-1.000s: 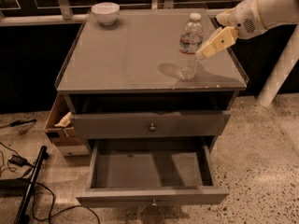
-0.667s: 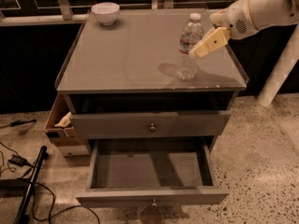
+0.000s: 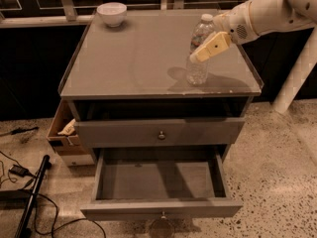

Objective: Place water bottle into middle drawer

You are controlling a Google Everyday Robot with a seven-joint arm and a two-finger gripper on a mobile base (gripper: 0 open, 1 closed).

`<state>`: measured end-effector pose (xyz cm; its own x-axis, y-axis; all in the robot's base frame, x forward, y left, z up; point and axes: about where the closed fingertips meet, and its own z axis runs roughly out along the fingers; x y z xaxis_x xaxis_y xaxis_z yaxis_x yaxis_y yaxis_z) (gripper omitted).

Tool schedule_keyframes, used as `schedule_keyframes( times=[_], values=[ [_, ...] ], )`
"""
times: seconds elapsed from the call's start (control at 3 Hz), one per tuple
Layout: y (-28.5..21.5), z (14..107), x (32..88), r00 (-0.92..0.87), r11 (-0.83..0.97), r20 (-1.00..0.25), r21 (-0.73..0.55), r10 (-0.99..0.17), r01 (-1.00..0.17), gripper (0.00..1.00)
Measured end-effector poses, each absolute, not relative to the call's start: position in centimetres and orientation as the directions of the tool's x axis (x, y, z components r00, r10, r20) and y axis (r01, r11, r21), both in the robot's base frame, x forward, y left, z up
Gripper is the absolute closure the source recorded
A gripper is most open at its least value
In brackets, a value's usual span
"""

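Observation:
The water bottle point(image 3: 197, 72), clear with a white cap, stands upright on the grey cabinet's top point(image 3: 133, 58), near its front right. My gripper point(image 3: 205, 48) reaches in from the right on a white arm, and its tan tip lies across the front of the bottle's upper body. The middle drawer point(image 3: 158, 180) is pulled out wide below, showing a bare grey floor and low sides, with a small knob point(image 3: 162, 214) on its front. The closed drawer front with a round knob point(image 3: 161, 135) sits above it.
A white bowl point(image 3: 111, 13) stands at the back left of the top. A cardboard box point(image 3: 63, 133) sits on the floor left of the cabinet. Black cables and a dark pole point(image 3: 30, 200) lie at the lower left. A white post point(image 3: 296, 73) stands at the right.
My gripper has moved left, from beside the bottle to across its front. The bottle still stands in the same spot, and the drawer has not moved.

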<state>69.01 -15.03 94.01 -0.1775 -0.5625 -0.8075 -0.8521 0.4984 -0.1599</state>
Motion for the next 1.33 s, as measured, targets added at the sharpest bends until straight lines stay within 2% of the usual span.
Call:
schedule_keyframes(
  times=[0.33, 0.67, 1.0, 1.33],
  values=[
    [-14.43, 93.71, 69.69, -0.160, 0.496, -0.813, -0.174, -0.559, -0.851, 0.00],
    [-14.00, 93.51, 70.28, -0.155, 0.499, -0.819, -0.176, -0.553, -0.848, 0.08],
    [-13.98, 93.50, 70.30, -0.155, 0.500, -0.819, -0.177, -0.553, -0.848, 0.25],
    [-13.97, 93.49, 70.30, -0.155, 0.499, -0.819, -0.176, -0.553, -0.848, 0.49]
  ],
)
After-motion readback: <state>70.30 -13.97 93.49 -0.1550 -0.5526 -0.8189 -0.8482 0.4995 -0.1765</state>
